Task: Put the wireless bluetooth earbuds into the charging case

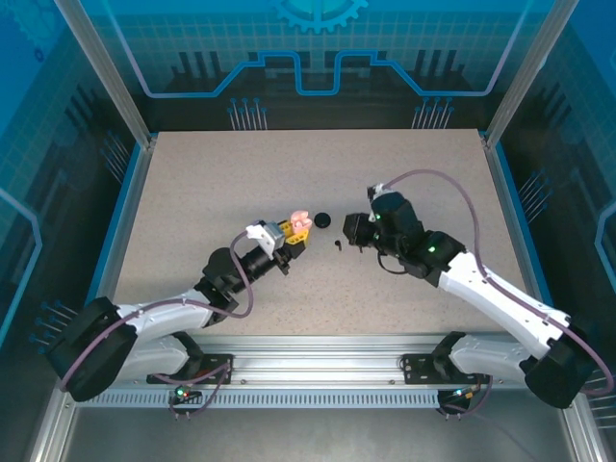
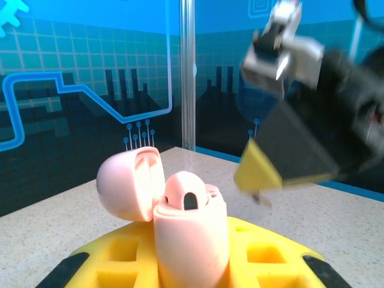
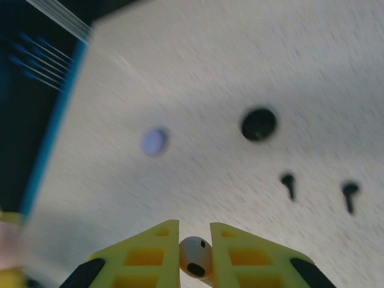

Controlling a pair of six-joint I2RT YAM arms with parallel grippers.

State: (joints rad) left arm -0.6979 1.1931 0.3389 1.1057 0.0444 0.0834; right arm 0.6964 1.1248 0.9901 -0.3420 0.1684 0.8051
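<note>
The left fingers point(image 2: 102, 267) clamp the open pink case point(image 2: 191, 240); the right fingers point(image 3: 147, 255) pinch a pale earbud point(image 3: 195, 258) between their tips.

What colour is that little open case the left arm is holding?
Pale pink all over; the case shows best in the left wrist view.

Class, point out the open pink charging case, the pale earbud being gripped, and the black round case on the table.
pink charging case point(image 2: 192, 246): left wrist view, front of its body.
pale earbud point(image 3: 195, 257): right wrist view, its rounded head.
black round case point(image 3: 259, 123): right wrist view, middle of its top.
</note>
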